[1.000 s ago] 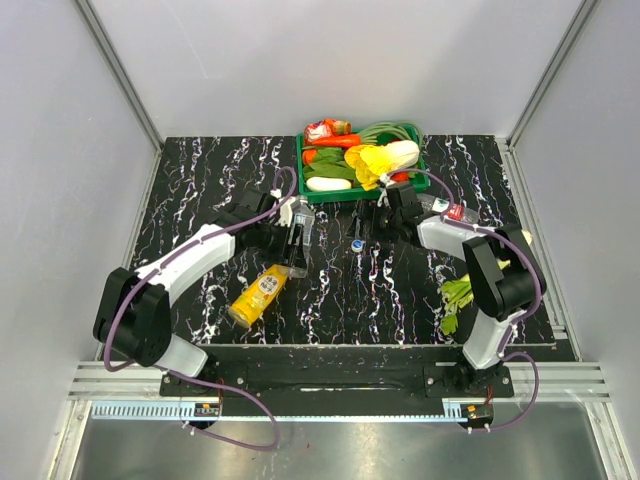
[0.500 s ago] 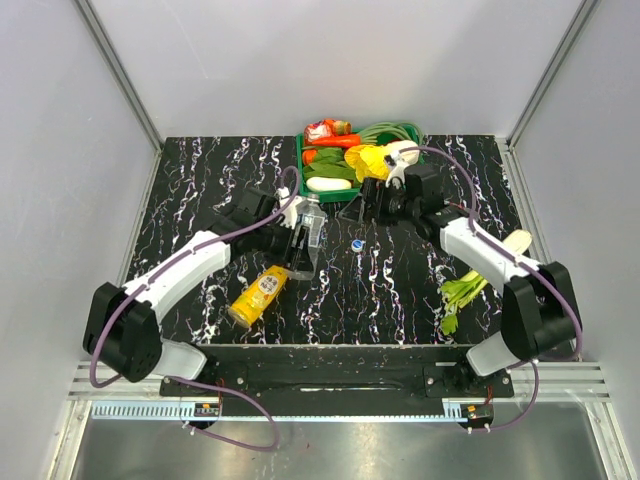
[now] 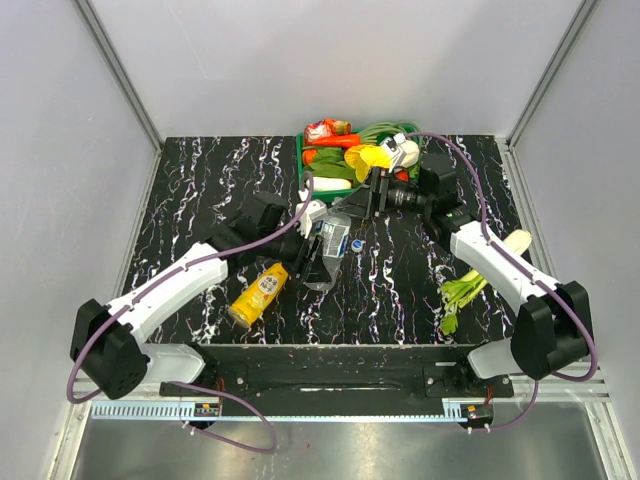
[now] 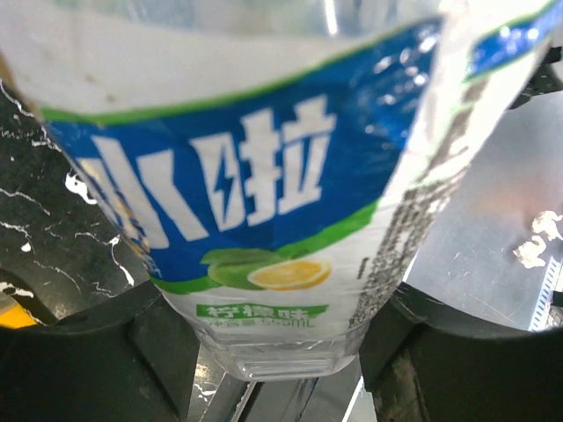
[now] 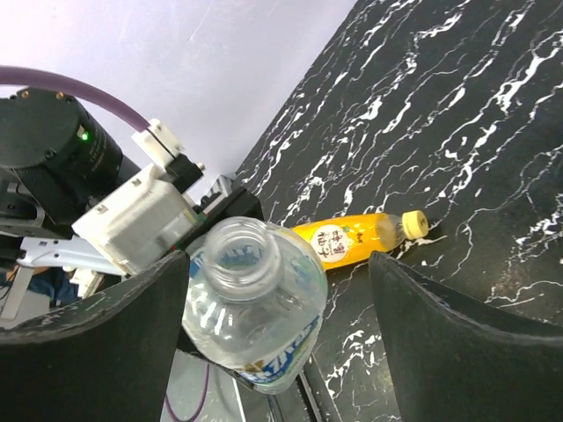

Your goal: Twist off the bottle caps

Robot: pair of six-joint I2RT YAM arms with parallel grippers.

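Note:
My left gripper point(image 3: 315, 255) point(image 4: 277, 356) is shut on the clear water bottle point(image 3: 333, 240) point(image 4: 264, 176) near its base, holding it tilted above the table. Its blue-and-white label fills the left wrist view. The bottle's mouth point(image 5: 237, 253) is bare, with no cap on it. A small blue cap point(image 3: 357, 243) lies on the table just right of the bottle. My right gripper point(image 3: 370, 197) point(image 5: 277, 272) is open, one finger on each side of the bottle's neck without touching it. The orange juice bottle point(image 3: 258, 292) point(image 5: 347, 243) lies on its side, its yellow cap point(image 5: 413, 222) still on.
A green tray point(image 3: 302, 165) full of vegetables stands at the back centre, right behind my right gripper. A leafy green stalk point(image 3: 457, 295) and a pale vegetable point(image 3: 520, 240) lie on the right by the right arm. Grey walls enclose the black marbled table point(image 3: 200, 190).
My left arm has lifted the water bottle and carried it right, toward the middle. My right arm has pulled back from the blue cap and turned to face the bottle's mouth.

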